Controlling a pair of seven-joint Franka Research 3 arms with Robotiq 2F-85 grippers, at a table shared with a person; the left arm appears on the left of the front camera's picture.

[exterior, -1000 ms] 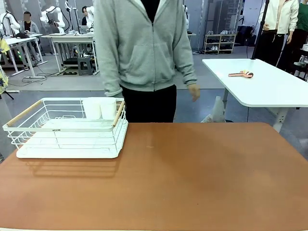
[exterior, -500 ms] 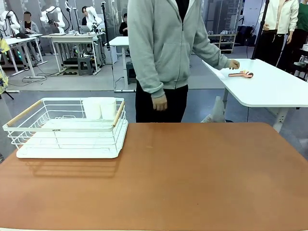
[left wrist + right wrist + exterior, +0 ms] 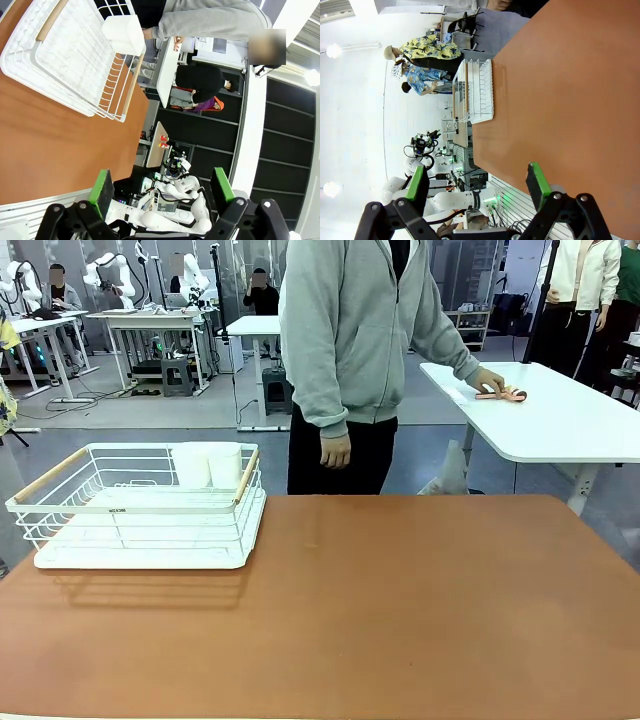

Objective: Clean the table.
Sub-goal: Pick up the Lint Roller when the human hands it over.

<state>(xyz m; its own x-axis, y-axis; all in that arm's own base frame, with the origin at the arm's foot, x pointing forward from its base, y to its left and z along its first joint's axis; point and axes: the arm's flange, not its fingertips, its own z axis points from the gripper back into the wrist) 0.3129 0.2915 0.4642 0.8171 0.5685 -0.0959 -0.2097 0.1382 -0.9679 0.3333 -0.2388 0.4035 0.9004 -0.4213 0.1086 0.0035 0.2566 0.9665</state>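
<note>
Table: reddish-brown, directly before me, running from the near edge to the person at its far side. Rack: white wire with wooden handles, standing on its tray at the table's far left, well off the middle, which I judge leaves the top free for wiping; a white holder stands upright in its far right corner. Left gripper: jaws spread wide, nothing between the pads, hanging back above the near left part of the table. Right gripper: likewise fully parted and empty, hanging back over the near edge; I judge both wait for a tool. Person's hand: stretched sideways to the white table, resting on a pink tool, probably to fetch it for the cleaning; other hand hangs loose. Change: a second ago the person stood centred behind the table, arm down; half a second ago the hand was just short of the tool. Table, rack and holder lie as before.
</note>
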